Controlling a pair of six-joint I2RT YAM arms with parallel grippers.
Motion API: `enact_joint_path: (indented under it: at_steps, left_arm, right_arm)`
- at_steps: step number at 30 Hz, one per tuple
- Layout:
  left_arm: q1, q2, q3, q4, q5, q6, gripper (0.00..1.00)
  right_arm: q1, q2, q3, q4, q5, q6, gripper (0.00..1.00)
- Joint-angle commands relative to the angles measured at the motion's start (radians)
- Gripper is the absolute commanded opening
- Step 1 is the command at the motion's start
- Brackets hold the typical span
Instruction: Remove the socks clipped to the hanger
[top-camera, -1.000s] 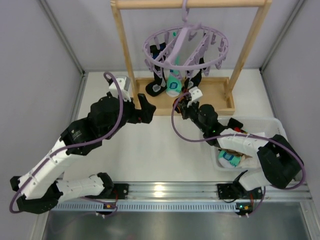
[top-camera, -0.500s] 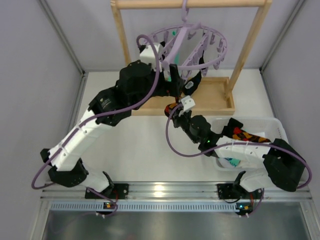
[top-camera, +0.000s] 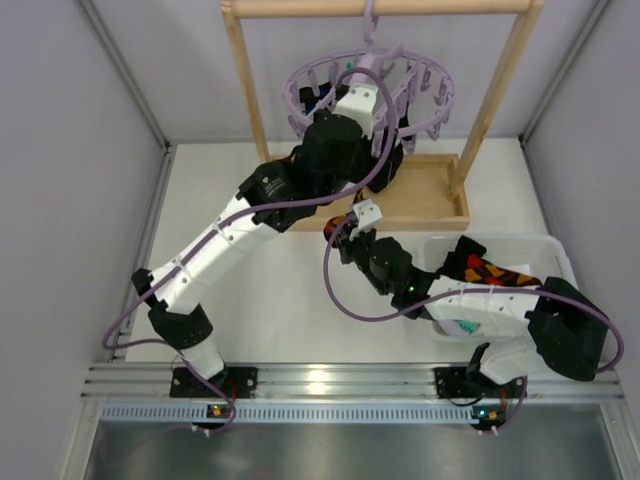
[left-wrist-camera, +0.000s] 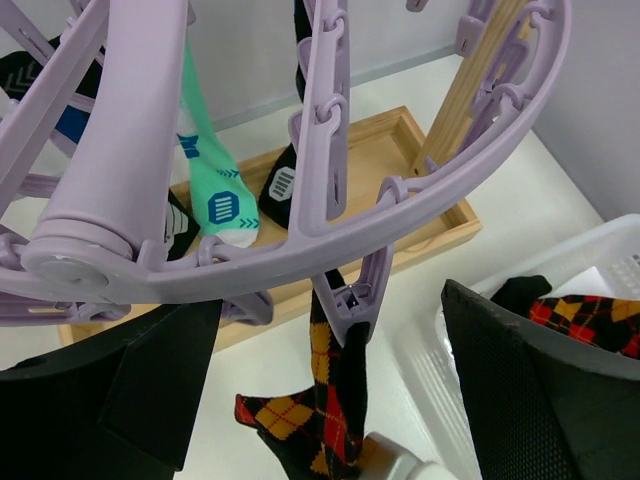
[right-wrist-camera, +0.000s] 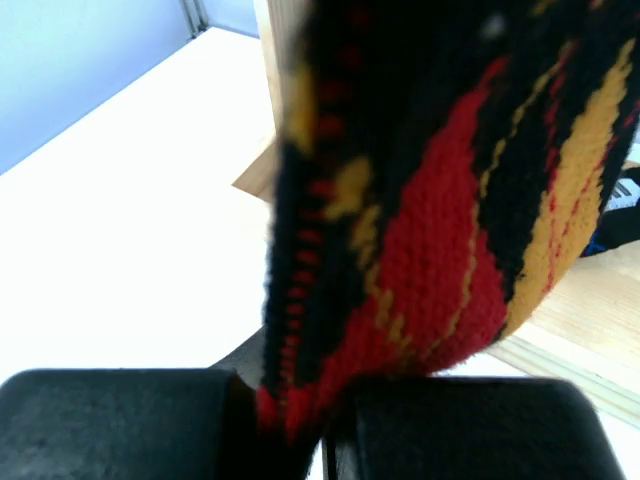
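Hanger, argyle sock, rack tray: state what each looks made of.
The hanger: lavender plastic, smooth with a slight sheen, moulded spokes and pegs. The argyle sock: knitted fabric, matte; stitch rows show in the right wrist view. The tray: pale wood, probably unvarnished, with faint grain lines.

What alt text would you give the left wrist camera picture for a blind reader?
An argyle sock hangs from a clip on the lavender hanger, with the open left gripper either side of it. Behind, a teal-white sock hangs above a wooden tray; a white basket sits at right.
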Motion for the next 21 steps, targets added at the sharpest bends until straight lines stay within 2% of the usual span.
enact_joint_path:
  at_steps: [1, 9, 11, 14, 21]
  left_arm:
    - [-0.010, 0.017, 0.058, 0.016, -0.079, 0.045, 0.93]
    - [-0.038, 0.044, 0.082, 0.013, -0.148, 0.065, 0.80]
    - [-0.049, 0.041, 0.078, 0.013, -0.190, 0.071, 0.80]
    - [-0.087, 0.022, 0.066, 0.013, -0.239, 0.080, 0.88]
    - [-0.110, -0.041, 0.032, 0.013, -0.155, 0.031, 0.87]
  right_arm:
    - [0.041, 0.014, 0.067, -0.002, 0.050, -0.011, 0.00]
    - [0.061, 0.048, 0.093, -0.010, 0.068, -0.020, 0.00]
    - [0.061, 0.056, 0.099, -0.017, 0.075, -0.020, 0.00]
    - [0.061, 0.068, 0.104, -0.023, 0.084, -0.022, 0.00]
    - [0.060, 0.082, 0.119, -0.040, 0.085, -0.022, 0.00]
